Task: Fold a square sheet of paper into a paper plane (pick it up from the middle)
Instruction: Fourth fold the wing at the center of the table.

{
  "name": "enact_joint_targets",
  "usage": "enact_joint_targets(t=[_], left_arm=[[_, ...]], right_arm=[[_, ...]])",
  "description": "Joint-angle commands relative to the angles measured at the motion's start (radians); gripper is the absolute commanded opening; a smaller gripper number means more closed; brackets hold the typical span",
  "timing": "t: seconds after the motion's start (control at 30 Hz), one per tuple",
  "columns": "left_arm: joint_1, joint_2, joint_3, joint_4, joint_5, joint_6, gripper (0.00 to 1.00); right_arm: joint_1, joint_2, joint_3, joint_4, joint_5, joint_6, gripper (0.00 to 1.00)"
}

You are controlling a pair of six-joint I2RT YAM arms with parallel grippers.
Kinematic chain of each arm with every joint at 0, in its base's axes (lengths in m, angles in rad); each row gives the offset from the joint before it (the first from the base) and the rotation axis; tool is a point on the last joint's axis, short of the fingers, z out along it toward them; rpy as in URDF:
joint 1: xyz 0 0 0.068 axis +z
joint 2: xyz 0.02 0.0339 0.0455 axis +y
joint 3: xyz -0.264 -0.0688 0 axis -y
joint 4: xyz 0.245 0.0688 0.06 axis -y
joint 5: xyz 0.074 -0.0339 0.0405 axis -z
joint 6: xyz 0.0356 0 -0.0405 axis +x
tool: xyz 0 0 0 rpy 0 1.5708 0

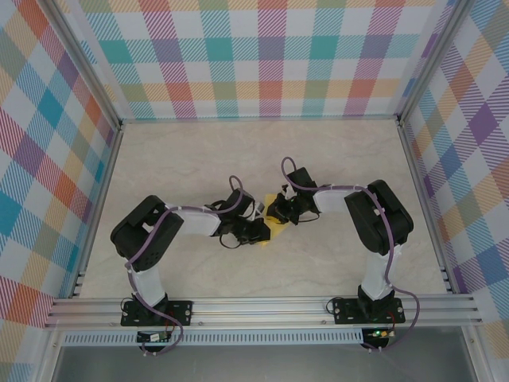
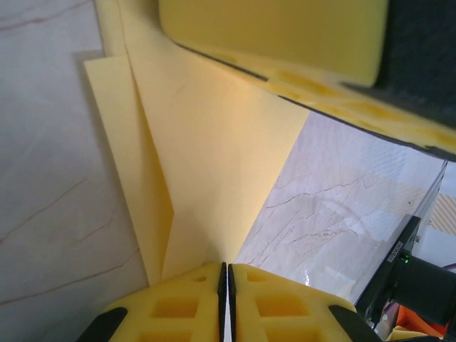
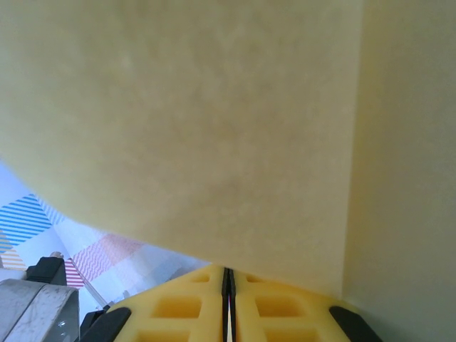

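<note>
From above, the two arms bend inward and meet near the middle of the pale marbled table [image 1: 199, 151], inside walls of coloured checks [image 1: 270, 48]. The yellow paper [image 1: 277, 228] shows as a small bright patch between the two wrists, with the left jaws at its near side and the right jaws at its far side. The black wrists hide too much here to tell how either pair stands. In the left wrist view, the paper [image 2: 206, 157] runs as a long pointed shape that is wide at the top and narrows downward. A folded layer lies along its left side, with a sharp crease between the layers. The point of the paper goes straight into the left jaws, whose two yellow fingers [image 2: 178, 303] are slightly apart. At the top, a yellow pad of the right arm [image 2: 285, 32] lies against the wide end of the paper. Veined table [image 2: 50, 214] shows to the left and right of the sheet. In the right wrist view, the paper [image 3: 192, 128] hangs very close to the lens, and an upright fold line sets off a second panel at the right. Its lower edge drops between the yellow fingers [image 3: 178, 306], which are nearly shut. A strip of checked wall [image 3: 28, 214] shows at lower left.
</note>
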Motion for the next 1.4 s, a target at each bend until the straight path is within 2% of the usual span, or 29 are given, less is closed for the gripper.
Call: enact_joint_targets(t=[0.0, 0.33, 0.53, 0.8, 1.07, 1.37], left_arm=[[-0.012, -0.014, -0.047, -0.077, -0.001, 0.002, 0.12], [-0.012, -0.058, -0.111, -0.093, 0.001, -0.026, 0.11], [-0.012, -0.145, -0.153, -0.09, -0.029, -0.039, 0.1], [-0.012, -0.254, -0.088, -0.049, -0.087, -0.071, 0.1], [-0.012, -0.11, 0.055, 0.022, -0.057, -0.09, 0.12], [-0.014, 0.018, 0.055, 0.04, -0.089, -0.091, 0.13]], right_arm=[[-0.004, 0.069, -0.015, -0.074, 0.067, -0.024, 0.12], [-0.005, 0.071, -0.014, -0.077, 0.068, -0.025, 0.12], [-0.004, 0.069, -0.017, -0.075, 0.07, -0.023, 0.13], [-0.005, 0.067, -0.016, -0.08, 0.071, -0.024, 0.13], [-0.004, 0.066, -0.011, -0.077, 0.069, -0.023, 0.13], [-0.004, 0.062, -0.008, -0.08, 0.067, -0.023, 0.13]])
